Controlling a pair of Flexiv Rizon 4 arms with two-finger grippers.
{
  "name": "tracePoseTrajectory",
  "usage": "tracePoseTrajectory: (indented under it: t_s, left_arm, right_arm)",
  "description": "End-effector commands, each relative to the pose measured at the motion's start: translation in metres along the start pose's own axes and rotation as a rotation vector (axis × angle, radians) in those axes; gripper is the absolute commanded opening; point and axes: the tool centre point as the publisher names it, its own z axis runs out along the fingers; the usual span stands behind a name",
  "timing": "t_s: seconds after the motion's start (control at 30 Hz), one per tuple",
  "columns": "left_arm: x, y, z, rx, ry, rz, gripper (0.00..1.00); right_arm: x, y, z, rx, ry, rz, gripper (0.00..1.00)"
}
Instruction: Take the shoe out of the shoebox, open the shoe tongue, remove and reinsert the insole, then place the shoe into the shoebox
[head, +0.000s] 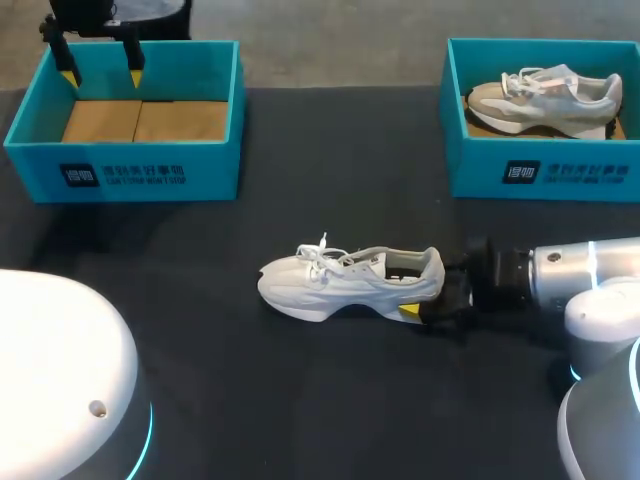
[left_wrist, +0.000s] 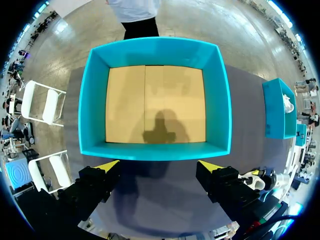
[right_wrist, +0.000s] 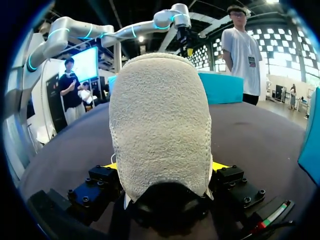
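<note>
Shoe (head: 345, 280) is out of the box. It stands on its sole near the middle of the desk (head: 300, 400), toe toward the left edge, heel toward the right.

Right fingers (head: 412, 311) come in low from the right edge and pinch the heel from both sides. In the right wrist view a yellow tip shows on each side of the heel cup. My read: this grip anchors the shoe so it won't slide when the tongue gets pulled.

Left fingers (head: 135, 72) are spread wide and hold nothing. They hang over the empty box (head: 125, 170) at the far left corner, well apart from the shoe. That box shows only its cardboard floor, so I take it for the shoe's home.

A second box (head: 540, 175) at the far right corner holds another shoe (head: 545, 95), untouched.

Laces look loose, and the collar opening is dark. I can't tell the insole's state. Judging by that, the tongue step is next, and it needs the left arm brought across.
</note>
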Motion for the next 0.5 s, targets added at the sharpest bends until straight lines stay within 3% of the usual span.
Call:
tracePoseTrajectory:
  t_s: [0.03,0.43,0.5]
  left_arm:
    - [0.0,0.0,0.0,0.0,0.0,0.0,1.0]
    - [0.0,0.0,0.0,0.0,0.0,0.0,1.0]
    - [0.014,0.008,-0.01,-0.001,0.035,0.016,1.0]
  right_arm:
    - [-0.002,-0.001,0.002,-0.005,-0.001,0.008,0.0]
    - [-0.002,-0.001,0.002,-0.005,-0.001,0.008,0.0]
    - [-0.002,-0.001,0.002,-0.005,-0.001,0.008,0.0]
